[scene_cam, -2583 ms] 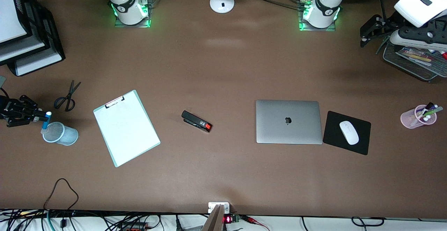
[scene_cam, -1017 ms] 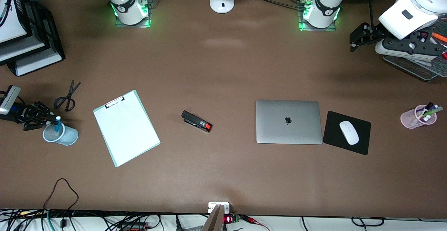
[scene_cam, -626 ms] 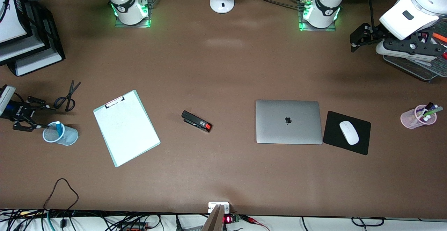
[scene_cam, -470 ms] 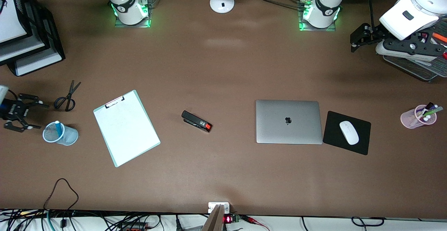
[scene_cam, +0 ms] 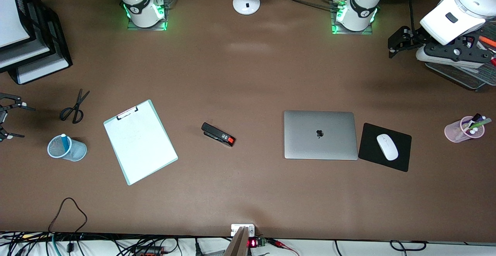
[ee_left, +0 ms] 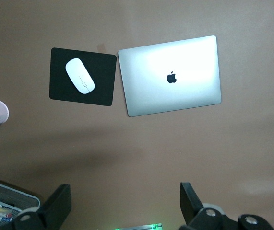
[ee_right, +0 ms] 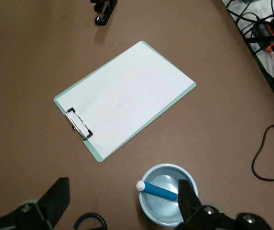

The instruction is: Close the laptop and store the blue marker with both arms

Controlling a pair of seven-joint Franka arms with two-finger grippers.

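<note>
The silver-grey laptop (scene_cam: 320,134) lies closed on the table, apple logo up; it also shows in the left wrist view (ee_left: 170,75). The blue marker (scene_cam: 63,141) stands tilted in a light-blue mesh cup (scene_cam: 69,151), white end up, and shows in the right wrist view (ee_right: 158,189) inside the cup (ee_right: 161,216). My right gripper (scene_cam: 16,119) is open and empty at the right arm's end of the table, beside the cup. My left gripper (scene_cam: 392,48) is open and empty, held high near a mesh tray at the left arm's end.
A clipboard (scene_cam: 140,141) and a black stapler (scene_cam: 218,134) lie between cup and laptop, and scissors near the cup. A black mouse pad (scene_cam: 403,159) with a white mouse (scene_cam: 387,146) sits beside the laptop. A pink cup (scene_cam: 455,132) of markers, a mesh tray (scene_cam: 453,74), stacked trays (scene_cam: 35,50) and a lamp base (scene_cam: 246,3) stand around.
My right gripper lowered the blue marker into the mesh cup, opened, let it go and drew back toward the table's end. The left arm shifted only slightly.
</note>
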